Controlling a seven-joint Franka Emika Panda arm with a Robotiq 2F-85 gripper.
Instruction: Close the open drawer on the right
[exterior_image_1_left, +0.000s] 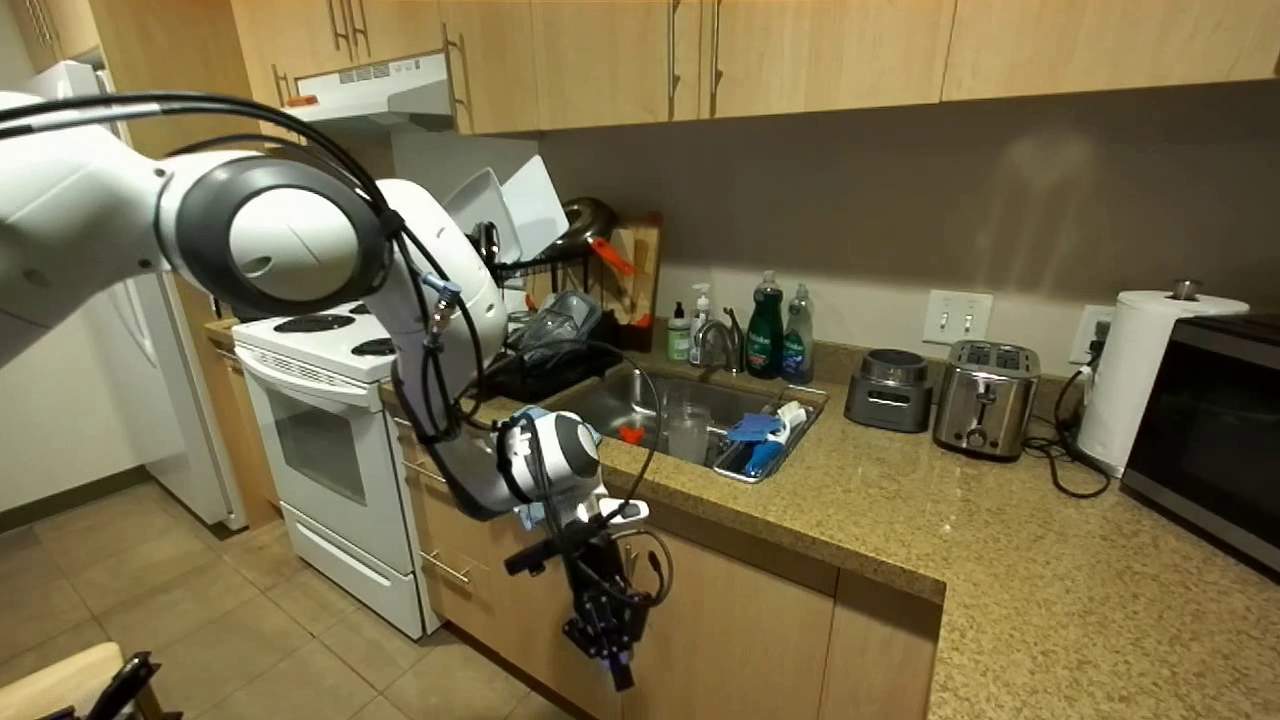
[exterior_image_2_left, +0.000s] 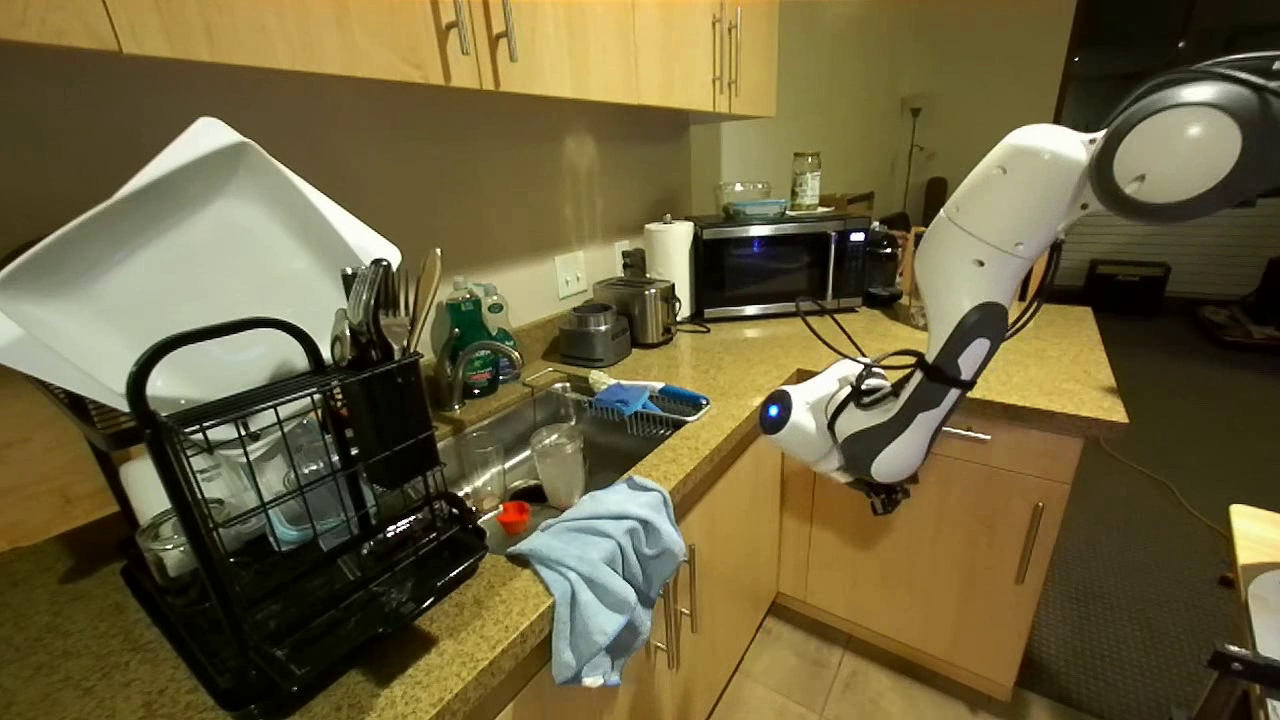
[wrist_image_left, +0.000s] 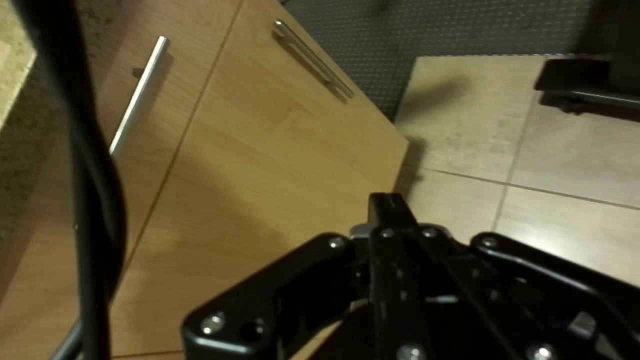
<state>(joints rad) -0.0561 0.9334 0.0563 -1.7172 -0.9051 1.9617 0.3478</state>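
Drawer: light wood, placed under the front edge of the surface, near its outer corner and above a door. Its front seems flush with this door, so I judge it closed, or almost; the inside does not show.
Arm: in an exterior view it covers the drawer's end away from that corner.
Long axis: level, parallel to the front edge of the surface; the handle runs the same way. In the wrist view both lie slantwise.
Facing: outward from this edge, over the floor; closing should go straight inward, square to the edge.
Handling: stiff and not fragile, I suppose; it should slide with a light, even push, though unseen contents may add weight. The flat front could be slippery.
Hold: for pushing, the middle of the front is best; the thin metal handle serves rather for pulling.
Jaws: together at the tips, with nothing between; the jaws seem apart from the drawer.
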